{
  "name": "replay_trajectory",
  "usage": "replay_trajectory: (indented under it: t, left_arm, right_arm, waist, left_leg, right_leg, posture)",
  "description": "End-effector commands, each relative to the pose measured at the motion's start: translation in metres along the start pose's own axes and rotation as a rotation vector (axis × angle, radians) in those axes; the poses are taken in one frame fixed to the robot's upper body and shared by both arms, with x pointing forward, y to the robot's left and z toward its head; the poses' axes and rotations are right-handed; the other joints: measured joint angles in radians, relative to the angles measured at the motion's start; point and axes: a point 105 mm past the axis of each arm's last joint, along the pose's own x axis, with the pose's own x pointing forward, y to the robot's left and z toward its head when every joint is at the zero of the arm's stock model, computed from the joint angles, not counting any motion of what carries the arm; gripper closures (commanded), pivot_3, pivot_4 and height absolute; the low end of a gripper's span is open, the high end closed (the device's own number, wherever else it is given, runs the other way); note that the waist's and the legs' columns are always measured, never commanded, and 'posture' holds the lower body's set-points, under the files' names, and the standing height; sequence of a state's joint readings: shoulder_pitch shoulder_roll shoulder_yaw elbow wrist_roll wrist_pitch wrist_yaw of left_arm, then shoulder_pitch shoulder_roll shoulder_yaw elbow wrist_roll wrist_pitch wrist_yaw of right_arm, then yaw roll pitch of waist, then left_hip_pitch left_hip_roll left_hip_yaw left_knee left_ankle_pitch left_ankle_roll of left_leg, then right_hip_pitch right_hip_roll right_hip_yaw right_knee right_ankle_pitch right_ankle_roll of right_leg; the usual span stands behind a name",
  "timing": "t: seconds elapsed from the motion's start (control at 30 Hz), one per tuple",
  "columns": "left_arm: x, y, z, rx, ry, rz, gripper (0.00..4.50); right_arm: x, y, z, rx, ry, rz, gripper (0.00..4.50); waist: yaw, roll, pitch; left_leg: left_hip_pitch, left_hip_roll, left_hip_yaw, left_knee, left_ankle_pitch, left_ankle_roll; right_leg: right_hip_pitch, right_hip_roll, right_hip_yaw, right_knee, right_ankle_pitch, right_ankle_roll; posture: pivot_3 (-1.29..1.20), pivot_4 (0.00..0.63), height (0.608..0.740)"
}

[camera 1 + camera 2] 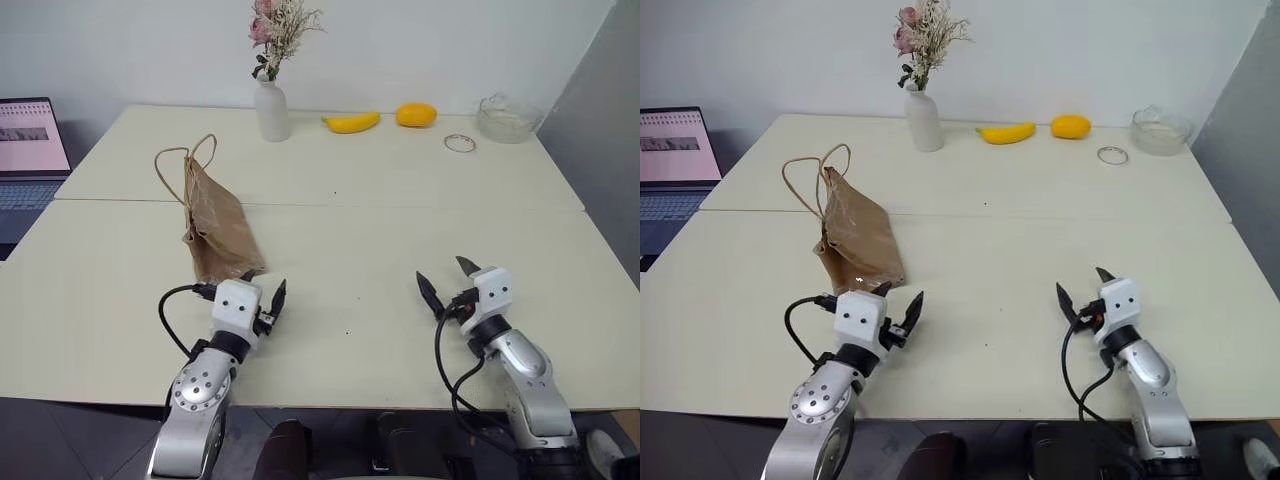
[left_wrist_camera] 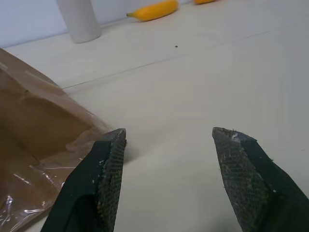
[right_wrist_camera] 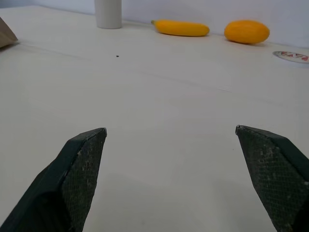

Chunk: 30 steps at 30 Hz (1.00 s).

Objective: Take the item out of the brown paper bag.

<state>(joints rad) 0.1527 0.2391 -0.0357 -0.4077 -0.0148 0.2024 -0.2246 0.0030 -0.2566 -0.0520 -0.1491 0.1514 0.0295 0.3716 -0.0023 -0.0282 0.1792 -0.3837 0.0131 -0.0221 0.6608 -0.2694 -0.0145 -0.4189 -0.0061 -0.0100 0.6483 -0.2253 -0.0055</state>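
The brown paper bag (image 1: 217, 228) lies flat on the cream table (image 1: 360, 250), left of centre, its cord handles (image 1: 183, 160) pointing toward the far side. The item is visible. My left gripper (image 1: 265, 284) hovers level at the bag's near end, open, with nothing between its fingers. In the left wrist view one finger (image 2: 108, 159) sits right beside the bag's crinkled corner (image 2: 38, 130). My right gripper (image 1: 444, 272) stands wide open over bare table at the near right, well apart from the bag.
Along the far edge stand a white vase with dried flowers (image 1: 271, 108), a banana (image 1: 352, 122), an orange-yellow fruit (image 1: 416, 114), a thin ring (image 1: 460, 143) and a glass bowl (image 1: 508, 119). A laptop (image 1: 28, 150) sits off the table's left.
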Motion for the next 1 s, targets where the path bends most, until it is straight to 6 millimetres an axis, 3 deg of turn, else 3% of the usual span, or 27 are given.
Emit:
replay_trajectory:
  t: [0.03, 0.37, 0.83, 0.93, 1.0]
  left_arm:
    - [0.002, -0.004, 0.01, -0.008, -0.056, -0.019, 1.51]
    - [0.003, -0.006, 0.009, 0.031, -0.058, -0.031, 1.51]
    - [0.001, -0.012, 0.013, 0.03, -0.028, -0.07, 1.51]
    - [-0.004, -0.002, 0.02, 0.036, -0.038, -0.024, 1.51]
    - [-0.011, 0.003, 0.035, 0.041, -0.078, -0.003, 1.51]
  right_arm:
    - [0.001, -0.002, 0.012, -0.01, -0.052, 0.004, 0.0]
    - [0.002, 0.0, 0.006, -0.009, -0.04, 0.017, 0.0]
    - [0.012, -0.005, 0.016, -0.049, -0.039, 0.12, 0.0]
    - [0.012, -0.002, 0.02, -0.054, -0.052, 0.16, 0.0]
    - [0.012, 0.002, 0.027, -0.029, -0.064, 0.208, 0.0]
  waist:
    - [0.0, 0.0, 0.0]
    - [0.0, 0.0, 0.0]
    - [0.0, 0.0, 0.0]
    - [0.0, 0.0, 0.0]
    - [0.0, 0.0, 0.0]
  left_leg:
    - [0.0, 0.0, 0.0, 0.0, 0.0, 0.0]
    - [0.0, 0.0, 0.0, 0.0, 0.0, 0.0]
    - [0.0, 0.0, 0.0, 0.0, 0.0, 0.0]
    - [0.0, 0.0, 0.0, 0.0, 0.0, 0.0]
    - [0.0, 0.0, 0.0, 0.0, 0.0, 0.0]
  right_leg:
    - [0.0, 0.0, 0.0, 0.0, 0.0, 0.0]
    - [0.0, 0.0, 0.0, 0.0, 0.0, 0.0]
    - [0.0, 0.001, 0.0, 0.0, 0.0, 0.001]
    - [0.0, 0.001, 0.0, 0.001, 0.0, 0.0]
    - [0.0, 0.001, 0.0, 0.001, 0.0, 0.001]
  posture:
    - [0.0, 0.15, 0.74]
    - [0.0, 0.15, 0.74]
    - [0.0, 0.15, 0.74]
    - [0.0, 0.15, 0.74]
    - [0.0, 0.15, 0.74]
